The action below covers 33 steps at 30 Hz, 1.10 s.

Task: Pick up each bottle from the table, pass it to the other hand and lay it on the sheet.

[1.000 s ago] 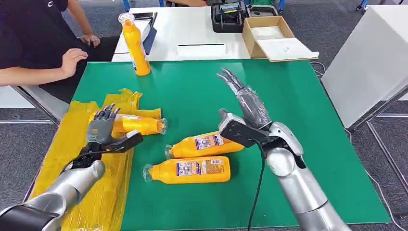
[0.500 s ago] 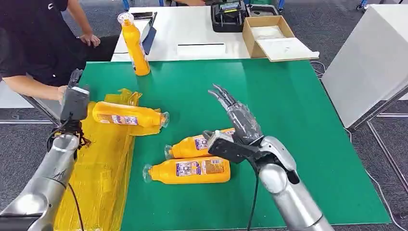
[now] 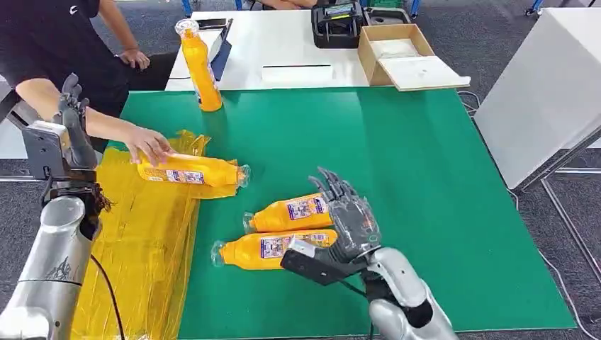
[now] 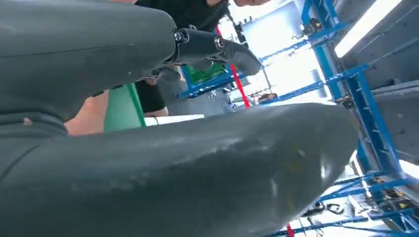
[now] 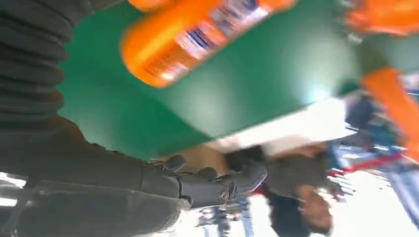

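Person's hand (image 3: 147,145) rests on the bottle (image 3: 190,171) lying on the yellow sheet (image 3: 142,241) — left hand (image 3: 69,117) raised, empty. Right hand (image 3: 349,216), fingers spread, hovers over two bottles (image 3: 283,230) on the green table (image 3: 425,184).

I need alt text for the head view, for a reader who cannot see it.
A person's hand rests on an orange bottle lying on the yellow sheet. Two more bottles lie on the green table beside the open right hand; the left hand is raised, empty.

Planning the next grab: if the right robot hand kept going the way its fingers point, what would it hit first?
Likely the upper lying bottle: the right robot hand, open, points up-table beside its base. Depth is unclear, so it may pass over onto bare green mat.
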Available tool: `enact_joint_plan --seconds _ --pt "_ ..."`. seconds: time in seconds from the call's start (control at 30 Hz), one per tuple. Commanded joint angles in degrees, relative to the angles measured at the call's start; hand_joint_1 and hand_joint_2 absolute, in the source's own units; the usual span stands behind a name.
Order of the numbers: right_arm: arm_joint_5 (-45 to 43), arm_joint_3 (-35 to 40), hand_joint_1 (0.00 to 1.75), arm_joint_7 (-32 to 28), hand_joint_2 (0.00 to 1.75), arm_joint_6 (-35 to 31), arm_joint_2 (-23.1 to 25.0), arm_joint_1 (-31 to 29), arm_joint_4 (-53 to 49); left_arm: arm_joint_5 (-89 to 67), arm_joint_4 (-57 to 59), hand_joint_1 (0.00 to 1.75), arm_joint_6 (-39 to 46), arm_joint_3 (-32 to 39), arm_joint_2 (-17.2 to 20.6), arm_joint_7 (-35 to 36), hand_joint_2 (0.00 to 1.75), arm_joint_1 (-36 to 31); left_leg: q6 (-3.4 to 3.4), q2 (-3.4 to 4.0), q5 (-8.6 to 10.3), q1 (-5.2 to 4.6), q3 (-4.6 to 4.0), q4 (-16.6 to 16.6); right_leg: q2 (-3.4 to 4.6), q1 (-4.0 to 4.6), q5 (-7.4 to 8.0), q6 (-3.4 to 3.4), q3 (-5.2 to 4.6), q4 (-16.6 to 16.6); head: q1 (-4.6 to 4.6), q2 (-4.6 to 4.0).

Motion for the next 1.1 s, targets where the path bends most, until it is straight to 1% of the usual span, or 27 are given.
enact_joint_plan --seconds 0.03,0.07,0.1,0.13,0.17,0.2,0.23,0.27,0.3,0.33,0.37,0.4,0.5,0.57,0.6,0.63,0.67,0.77,0.83,0.87,0.9,0.93,1.03,1.07,1.1 --pt "5.7 0.62 0.0 6.66 1.75 2.6 1.39 5.68 2.25 -0.28 6.63 0.0 0.8 -5.31 -3.83 1.66 0.0 -8.0 -0.07 -0.22 -0.02 0.0 0.12 -0.02 -0.33 0.02 -0.09 0.0 0.22 -0.03 0.0 0.0" --pt "5.95 0.1 0.0 6.95 1.75 2.92 1.79 6.08 2.92 -0.47 6.99 0.0 0.97 -5.69 -4.32 1.69 0.0 -8.41 -0.1 -0.3 -0.06 0.01 0.23 -0.01 -0.44 0.04 -0.15 0.0 0.37 -0.04 0.0 0.0" --pt "6.24 -0.37 0.0 7.27 1.75 3.14 2.05 6.29 3.93 -0.63 7.55 0.0 1.05 -6.08 -4.62 1.78 0.0 -8.93 -0.08 -0.23 -0.04 -0.02 0.18 -0.04 -0.34 0.01 -0.1 0.0 0.27 -0.04 0.0 0.0" --pt "6.13 -0.68 0.0 7.21 1.75 3.15 2.14 6.38 4.94 -0.57 7.87 0.0 0.99 -6.27 -4.89 1.79 0.0 -9.35 -0.1 -0.28 -0.05 -0.02 0.23 -0.03 -0.41 0.01 -0.14 0.0 0.34 -0.03 0.0 0.0" --pt "5.07 -1.66 0.0 6.67 1.75 3.46 2.8 6.46 7.39 -0.73 8.92 0.0 1.11 -7.04 -5.16 1.93 0.0 -10.38 -0.08 -0.25 -0.02 -0.01 0.14 -0.03 -0.35 0.02 -0.09 0.0 0.25 -0.05 0.04 0.0" --pt "4.39 -2.1 0.0 5.95 1.75 3.3 3.05 6.44 8.63 -0.72 9.42 0.0 1.15 -7.26 -5.38 1.96 0.0 -10.84 -0.12 -0.32 -0.04 0.0 0.23 -0.03 -0.46 0.03 -0.13 0.0 0.36 -0.05 -0.02 0.0" --pt "4.16 -2.29 0.0 5.39 1.75 2.8 3.01 6.49 9.65 -0.73 9.6 0.0 1.29 -7.42 -5.63 1.95 0.0 -11.23 -0.09 -0.25 -0.01 0.0 0.16 -0.04 -0.34 0.03 -0.08 0.0 0.27 -0.08 0.0 0.0" --pt "3.97 -2.55 0.0 5.26 1.75 2.7 3.48 6.07 11.21 -0.7 10.09 0.0 1.41 -7.53 -5.7 1.89 0.0 -11.47 -0.13 -0.29 -0.04 0.01 0.27 -0.04 -0.44 0.04 -0.12 -0.01 0.41 -0.08 0.02 0.0" --pt "3.28 -3.12 0.0 4.74 1.75 2.52 4.21 5.77 13.2 -0.73 10.57 0.0 1.74 -7.75 -5.73 1.7 0.0 -11.66 -0.09 -0.18 -0.02 0.01 0.17 -0.04 -0.28 0.04 -0.05 -0.01 0.26 -0.09 0.02 0.0" --pt "3.09 -3.65 0.0 4.21 1.75 2.17 4.89 5.5 14.68 -0.48 10.86 0.0 1.97 -7.8 -5.68 1.51 0.0 -11.68 -0.13 -0.27 -0.04 0.01 0.28 -0.04 -0.42 0.04 -0.11 0.0 0.4 -0.09 0.0 0.0" --pt "3.19 -4.16 0.0 3.77 1.75 1.9 5.62 5.25 15.83 -0.18 10.91 0.0 2.4 -7.81 -5.57 1.14 0.0 -11.55 -0.11 -0.19 -0.02 -0.02 0.24 -0.06 -0.31 0.01 -0.07 0.0 0.33 -0.08 0.0 0.0" --pt "3.25 -4.58 0.0 3.27 1.75 1.97 6.16 5.05 16.47 0.14 10.79 0.0 2.45 -7.8 -5.46 0.96 0.0 -11.35 -0.08 -0.07 -0.02 -0.01 0.17 -0.07 -0.15 0.01 -0.01 0.0 0.22 -0.09 0.02 0.0" --pt "3.28 -5.1 0.0 2.97 1.75 2.31 6.77 4.64 17.43 0.39 10.4 0.0 2.52 -7.79 -5.37 0.78 0.0 -10.89 -0.13 -0.08 -0.07 -0.03 0.31 -0.07 -0.23 0.0 -0.08 -0.01 0.36 -0.07 0.0 0.0" --pt "3.28 -5.1 0.0 2.97 1.75 2.31 6.77 4.64 17.43 0.39 10.4 0.0 2.52 -7.79 -5.37 0.78 0.0 -10.89 -0.08 -0.03 -0.03 0.0 0.15 -0.03 -0.12 0.02 -0.02 0.0 0.18 -0.05 0.0 0.0" --pt "3.28 -5.1 0.0 2.97 1.75 2.31 6.77 4.64 17.43 0.39 10.4 0.0 2.52 -7.79 -5.37 0.78 0.0 -10.89 -0.19 -0.09 -0.18 0.0 0.46 0.01 -0.32 0.04 -0.19 -0.01 0.52 -0.01 0.0 0.0" --pt "3.28 -5.1 0.0 2.97 1.75 2.31 6.77 4.64 17.43 0.39 10.4 0.0 2.52 -7.79 -5.37 0.78 0.0 -10.89 -0.1 -0.07 -0.06 -0.01 0.22 -0.03 -0.19 0.01 -0.07 0.01 0.26 -0.03 0.0 0.0" --pt "3.28 -5.1 0.0 2.97 1.75 2.31 6.77 4.64 17.43 0.39 10.4 0.0 2.52 -7.79 -5.37 0.78 0.0 -10.89 -0.15 -0.08 -0.13 0.01 0.36 -0.01 -0.26 0.04 -0.13 0.0 0.42 -0.04 0.0 0.0" --pt "3.28 -5.1 0.0 2.97 1.75 2.31 6.77 4.64 17.43 0.39 10.4 0.0 2.52 -7.79 -5.37 0.78 0.0 -10.89 -0.06 -0.01 -0.02 0.0 0.09 -0.03 -0.07 0.01 0.0 0.01 0.11 -0.03 0.02 0.0" --pt "3.28 -5.1 0.0 2.97 1.75 2.31 6.77 4.64 17.43 0.39 10.4 0.0 2.52 -7.79 -5.37 0.78 0.0 -10.89 -0.14 -0.08 -0.14 -0.01 0.37 0.02 -0.28 0.01 -0.15 0.01 0.42 -0.01 0.0 0.0" --pt "3.22 -5.22 0.0 2.78 1.75 2.56 6.84 4.56 17.7 0.46 10.27 0.0 2.52 -7.79 -5.36 0.75 0.0 -10.78 -0.11 -0.06 -0.08 0.0 0.26 -0.01 -0.21 0.02 -0.08 0.01 0.31 -0.03 0.0 0.0" --pt "3.16 -5.53 0.0 2.75 1.75 2.7 7.03 4.36 18.39 0.56 10.12 0.0 2.56 -7.83 -5.33 0.68 0.0 -10.61 -0.07 -0.02 -0.04 -0.01 0.14 -0.02 -0.11 0.0 -0.03 0.01 0.17 -0.03 0.0 0.0" --pt "3.16 -5.76 0.0 2.72 1.75 2.79 7.25 4.1 19.17 0.67 10.05 0.0 2.63 -7.79 -5.3 0.63 0.0 -10.38 -0.12 -0.03 -0.11 0.0 0.28 0.02 -0.19 0.02 -0.09 0.01 0.33 -0.01 0.02 0.0" --pt "3.35 -7.03 0.0 1.21 1.75 2.15 8.75 2.7 22.53 1.21 8.5 0.0 2.98 -7.59 -5.36 0.07 0.0 -8.67 -0.06 0.03 -0.02 -0.02 0.11 -0.04 -0.03 -0.01 0.01 0.01 0.13 -0.04 0.0 0.0" --pt "3.66 -7.14 0.0 0.97 1.75 2.04 9.08 2.4 22.93 1.22 7.97 0.0 3.2 -7.36 -5.46 0.06 0.0 -8.23 -0.12 0.06 -0.09 -0.02 0.3 -0.03 -0.09 0.01 -0.05 0.0 0.33 -0.05 0.02 0.0" --pt "3.93 -7.33 0.0 0.69 1.75 2.01 9.47 2.17 23.28 1.16 7.33 0.0 3.32 -7.06 -5.57 0.13 0.0 -7.74 -0.08 0.07 -0.05 -0.03 0.19 -0.05 -0.02 -0.01 -0.01 0.01 0.2 -0.05 0.0 0.0"
